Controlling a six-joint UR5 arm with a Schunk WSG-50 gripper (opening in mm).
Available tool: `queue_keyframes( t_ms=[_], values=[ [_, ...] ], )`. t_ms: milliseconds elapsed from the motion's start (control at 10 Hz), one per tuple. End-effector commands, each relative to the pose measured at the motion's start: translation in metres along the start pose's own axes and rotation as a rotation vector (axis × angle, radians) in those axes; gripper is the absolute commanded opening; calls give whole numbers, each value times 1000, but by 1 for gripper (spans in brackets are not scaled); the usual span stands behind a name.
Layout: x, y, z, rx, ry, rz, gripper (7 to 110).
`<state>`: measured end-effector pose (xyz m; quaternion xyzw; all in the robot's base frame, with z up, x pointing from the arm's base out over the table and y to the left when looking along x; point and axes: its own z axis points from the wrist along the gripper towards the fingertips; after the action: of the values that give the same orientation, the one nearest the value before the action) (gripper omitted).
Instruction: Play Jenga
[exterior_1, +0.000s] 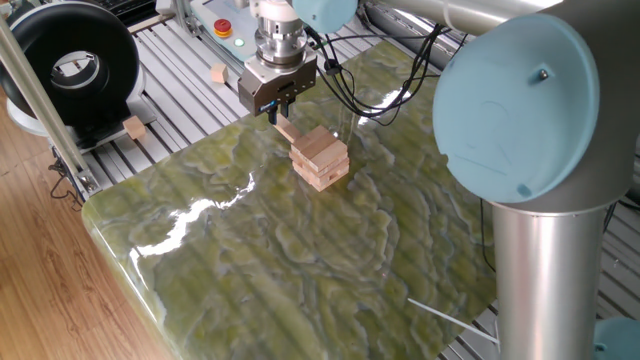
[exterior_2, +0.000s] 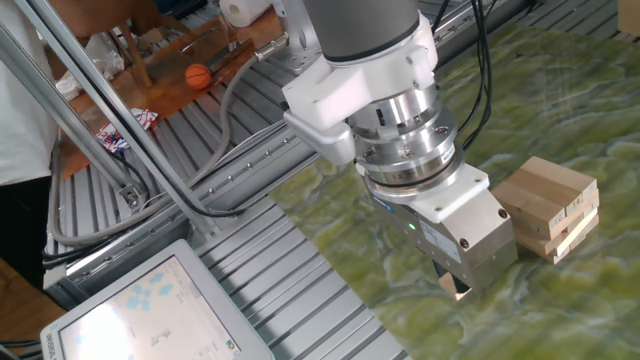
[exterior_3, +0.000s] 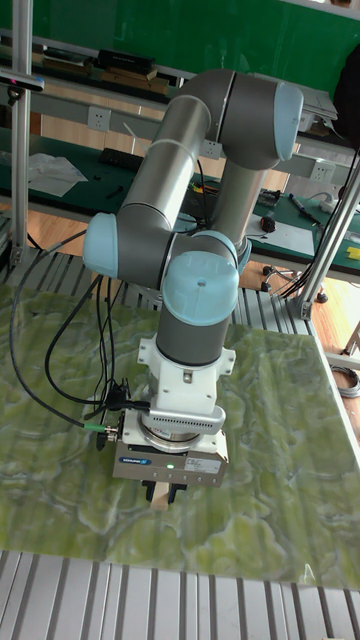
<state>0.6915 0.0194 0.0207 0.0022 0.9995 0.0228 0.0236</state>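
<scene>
The Jenga tower (exterior_1: 320, 157) of pale oblong blocks stands on the green marbled tabletop (exterior_1: 300, 260); the other fixed view shows the tower (exterior_2: 550, 205) at the right edge. My gripper (exterior_1: 272, 112) hangs just up-left of the tower, shut on one end of a single Jenga block (exterior_1: 288, 131) that sticks out sideways from the stack's upper part. In the other fixed view the gripper (exterior_2: 458, 290) points down with a pale block end (exterior_2: 461, 292) between its fingers. In the tall fixed view the gripper (exterior_3: 165, 490) and arm hide the tower.
Two loose wooden cubes (exterior_1: 134, 127) (exterior_1: 217, 74) lie on the slatted aluminium bed beyond the tabletop. A black round device (exterior_1: 70, 65) stands far left. Black cables (exterior_1: 370, 100) trail behind the tower. A tablet screen (exterior_2: 150, 310) and an orange ball (exterior_2: 201, 76) sit beside the table.
</scene>
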Motion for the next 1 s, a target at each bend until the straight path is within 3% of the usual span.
queue_keyframes(
  t_ms=[0,900],
  values=[
    [-7,0,-1,-11,-20,-1,22],
    [-7,-3,14,0,-18,-2,22]
  ],
)
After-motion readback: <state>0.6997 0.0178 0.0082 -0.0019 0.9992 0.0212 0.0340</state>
